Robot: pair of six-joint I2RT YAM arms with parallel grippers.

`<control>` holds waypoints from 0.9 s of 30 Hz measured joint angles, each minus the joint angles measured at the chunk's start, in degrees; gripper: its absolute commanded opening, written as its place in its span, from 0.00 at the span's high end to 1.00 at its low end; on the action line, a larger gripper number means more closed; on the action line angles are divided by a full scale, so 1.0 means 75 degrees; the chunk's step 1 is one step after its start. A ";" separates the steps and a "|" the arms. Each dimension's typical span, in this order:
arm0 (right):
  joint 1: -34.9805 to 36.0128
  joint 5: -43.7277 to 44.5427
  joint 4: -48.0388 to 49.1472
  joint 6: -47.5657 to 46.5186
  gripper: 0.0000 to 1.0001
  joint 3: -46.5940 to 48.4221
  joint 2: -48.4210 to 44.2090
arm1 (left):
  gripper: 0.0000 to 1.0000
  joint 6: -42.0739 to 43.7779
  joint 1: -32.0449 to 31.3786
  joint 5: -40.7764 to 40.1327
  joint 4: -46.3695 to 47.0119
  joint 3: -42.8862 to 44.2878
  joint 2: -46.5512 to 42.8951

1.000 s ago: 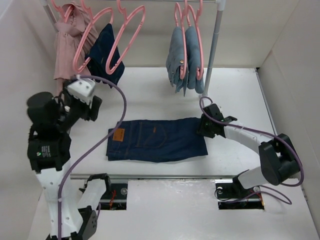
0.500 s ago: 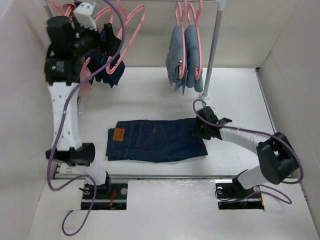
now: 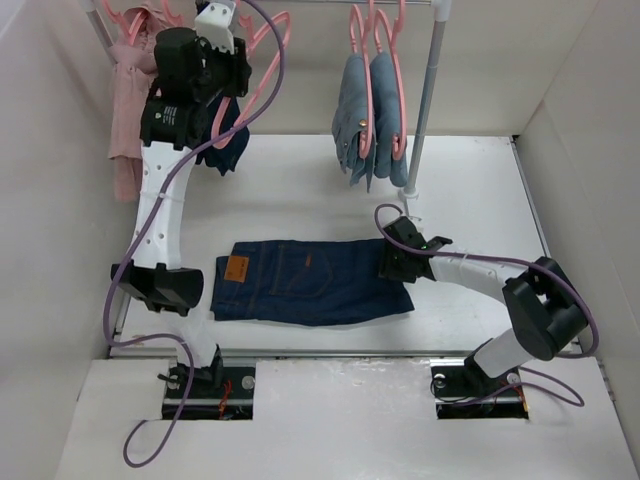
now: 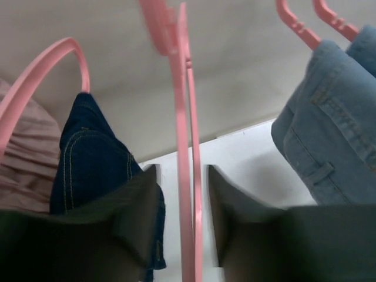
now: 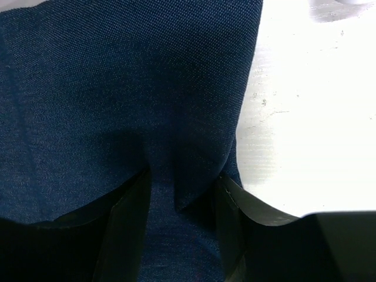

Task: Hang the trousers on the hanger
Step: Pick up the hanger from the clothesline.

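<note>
The trousers (image 3: 310,280) lie flat and folded on the white table, with the tan patch (image 3: 237,270) at their left end. My right gripper (image 3: 385,262) rests on their right end. In the right wrist view its jaws (image 5: 183,175) are open, pressed onto the denim (image 5: 117,88), with a small fold rising between them. My left gripper (image 3: 235,70) is raised at the rail. In the left wrist view it (image 4: 182,169) is open around the bar of an empty pink hanger (image 4: 187,117), with gaps on both sides. The hanger (image 3: 262,60) hangs on the rail.
A dark navy garment (image 3: 225,140) and a pink garment (image 3: 125,90) hang left of the hanger. Light-blue jeans (image 3: 370,110) hang on pink hangers to the right, beside the rail's grey post (image 3: 420,110). White walls enclose the table on both sides.
My left arm, already raised, went back from beside the trousers to the rail and moved right to the empty hanger. My right gripper slid a little left onto the trousers' end.
</note>
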 measured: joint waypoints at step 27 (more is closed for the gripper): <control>0.0085 0.0227 -0.0073 0.0204 0.49 0.0026 0.0003 | 1.00 -0.0245 -0.0694 -0.1064 -0.0149 -0.1134 -0.2040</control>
